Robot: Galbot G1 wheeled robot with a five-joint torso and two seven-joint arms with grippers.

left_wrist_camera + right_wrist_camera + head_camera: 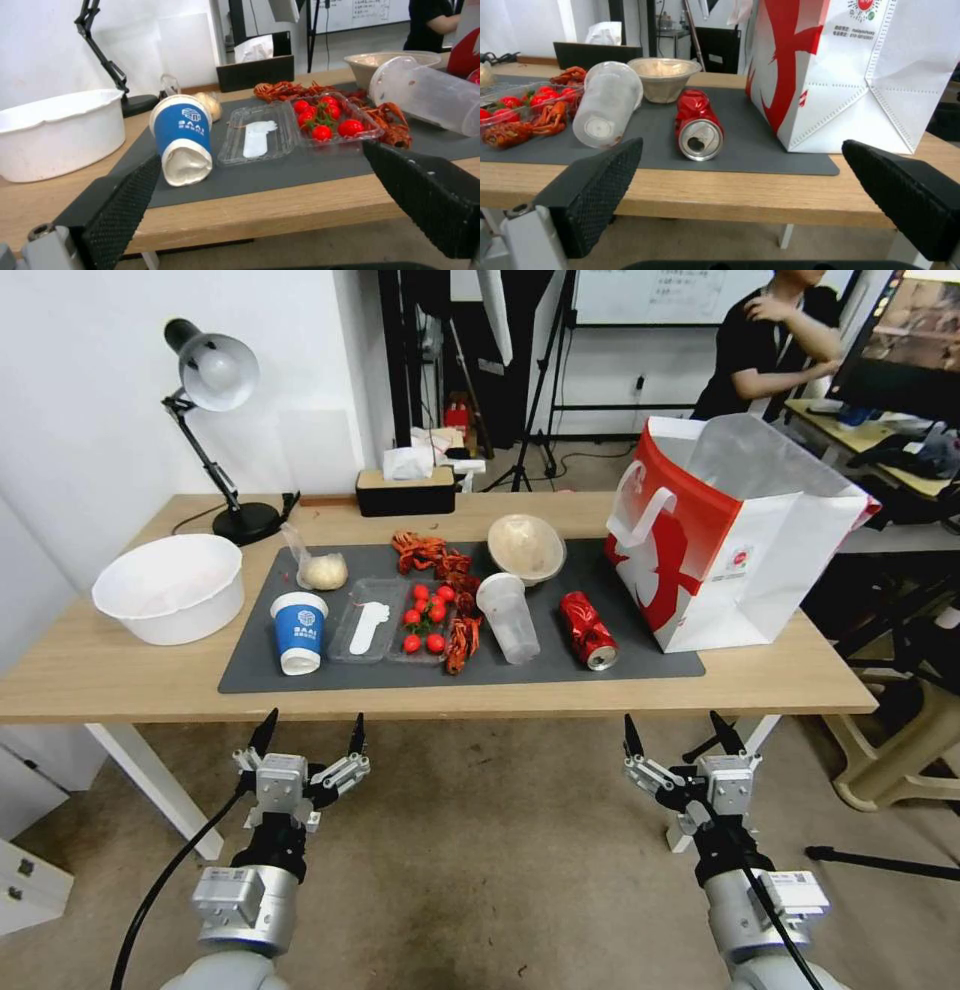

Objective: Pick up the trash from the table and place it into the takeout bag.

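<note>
Crushed red can lying centre-right on the mat, takeout bag standing upper right. Both grippers, left and right, hovering low in frame, fingers spread, holding nothing. Looking like pre-grasp; probably calling for reaching forward over the table edge.

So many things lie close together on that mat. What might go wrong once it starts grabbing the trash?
The crushed red can and clear plastic cup lie on their sides and could roll when nudged. The cup sits close to the crayfish shells, so jaws might drag those along. The takeout bag looks light and might tip if bumped.
</note>
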